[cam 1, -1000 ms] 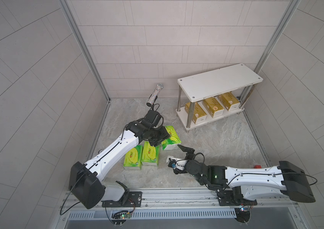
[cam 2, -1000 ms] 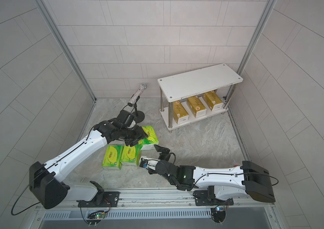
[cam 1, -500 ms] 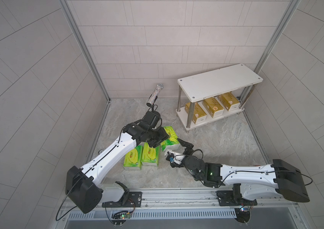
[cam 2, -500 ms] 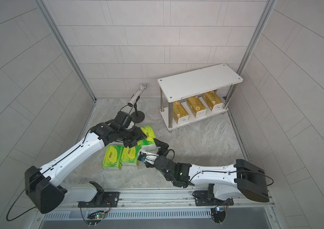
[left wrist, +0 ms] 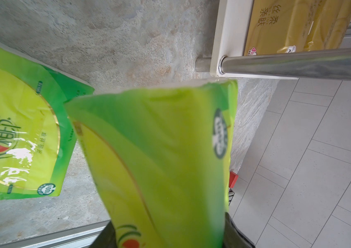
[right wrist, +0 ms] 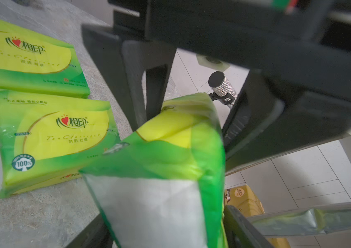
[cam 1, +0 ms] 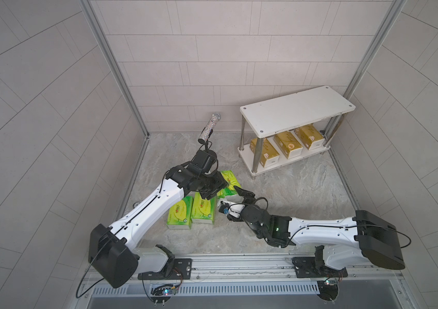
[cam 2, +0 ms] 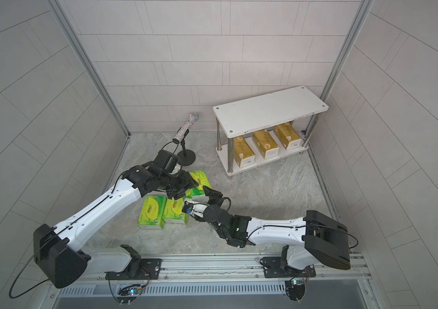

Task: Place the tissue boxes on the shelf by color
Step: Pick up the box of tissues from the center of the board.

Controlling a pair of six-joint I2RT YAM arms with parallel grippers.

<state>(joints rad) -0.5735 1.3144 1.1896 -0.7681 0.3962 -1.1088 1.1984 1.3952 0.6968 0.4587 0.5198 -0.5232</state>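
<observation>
1. step in hand, as judged: hand-over of one green pack point(cam 1: 229, 179) from arm to arm, ahead of shelving.
2. left jaws: closed narrow on one end of that green pack, which fills the left wrist view; pack raised clear of the desk point(cam 1: 293, 195), tilted, near the other two green ones.
3. right jaws: set either side of the pack's free, white-ended half, as seen in the right wrist view; cannot tell whether clamped firm or only straddling.
4. outer resting pack point(cam 1: 180, 213) and inner resting pack point(cam 1: 204, 210): flat on the desk, side by side, touching, not yet handled.
5. shelf point(cam 1: 297, 111): top board bare; three gold packs point(cam 1: 288, 144) in a row on the lower board. gold tier judged done, green tier not begun.
6. next move, as judged: confirm a firm right-hand pinch before easing the left jaws apart; then carry to the shelf and lay flat on the top board, clear of the chrome leg point(cam 1: 257, 157).
7. risk, as judged: soft wrapper, liable to sag or slip under a loose or off-centre pinch.
</observation>
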